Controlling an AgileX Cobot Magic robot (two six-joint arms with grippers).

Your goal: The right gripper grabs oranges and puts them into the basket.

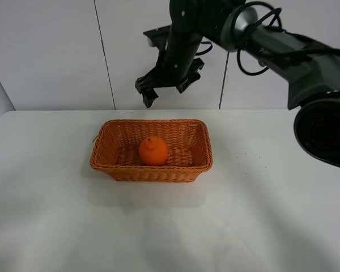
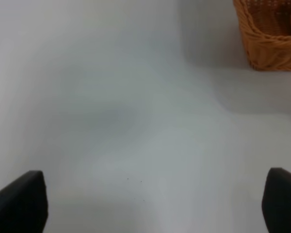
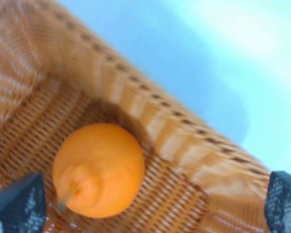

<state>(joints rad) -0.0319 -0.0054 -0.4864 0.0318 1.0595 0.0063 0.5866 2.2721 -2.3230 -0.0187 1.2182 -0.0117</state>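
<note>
The orange [image 1: 153, 151] lies inside the wicker basket [image 1: 107, 159] at the middle of the white table, near the basket's centre. My right gripper [image 1: 169, 88] hangs open and empty well above the basket's back rim. The right wrist view looks down on the orange [image 3: 99, 169] on the basket floor [image 3: 34, 116], with the fingertips [image 3: 20, 206] spread at both lower corners. My left gripper [image 2: 150, 204] is open over bare table, and a basket corner [image 2: 266, 48] shows in its view. The left arm is out of the exterior view.
The white table [image 1: 260, 215] spreads around the basket. A white panelled wall [image 1: 56, 51] stands behind it. The right arm [image 1: 294, 51] reaches in from the upper right.
</note>
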